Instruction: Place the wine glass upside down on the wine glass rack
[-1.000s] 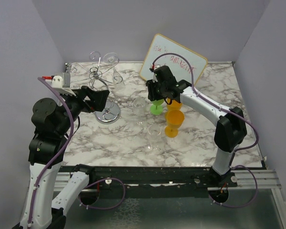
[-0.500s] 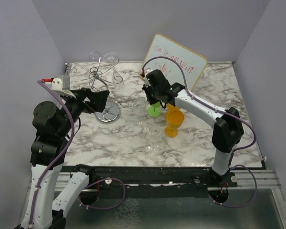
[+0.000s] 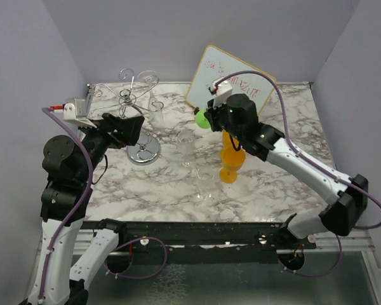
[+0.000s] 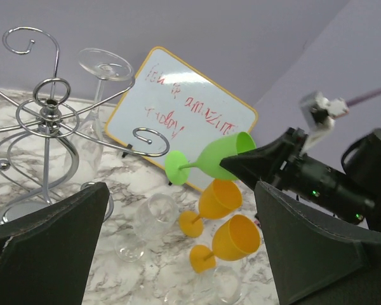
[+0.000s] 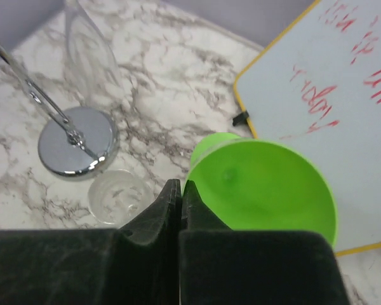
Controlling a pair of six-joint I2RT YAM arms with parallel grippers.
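The green wine glass (image 3: 203, 119) hangs in the air on its side, foot toward the rack, with my right gripper (image 3: 214, 118) shut on its rim. The right wrist view looks into its bowl (image 5: 267, 190), beside the closed gripper (image 5: 180, 187). From the left wrist view the glass (image 4: 219, 155) floats in front of the whiteboard. The silver wire wine glass rack (image 3: 132, 98) stands at the back left on its round base (image 3: 143, 151), to the left of the glass. My left gripper (image 3: 132, 126) hovers open by the rack, nothing between its fingers (image 4: 44, 248).
A whiteboard (image 3: 232, 86) with red writing leans at the back. Two orange glasses (image 3: 232, 159) and two clear glasses (image 3: 185, 143) (image 3: 205, 181) stand mid-table. One clear glass (image 4: 101, 70) hangs upside down on the rack. Grey walls enclose the table.
My right gripper shut on the green glass, lifted it off the table and tipped it sideways while the right arm swung outward. The left arm barely shifted.
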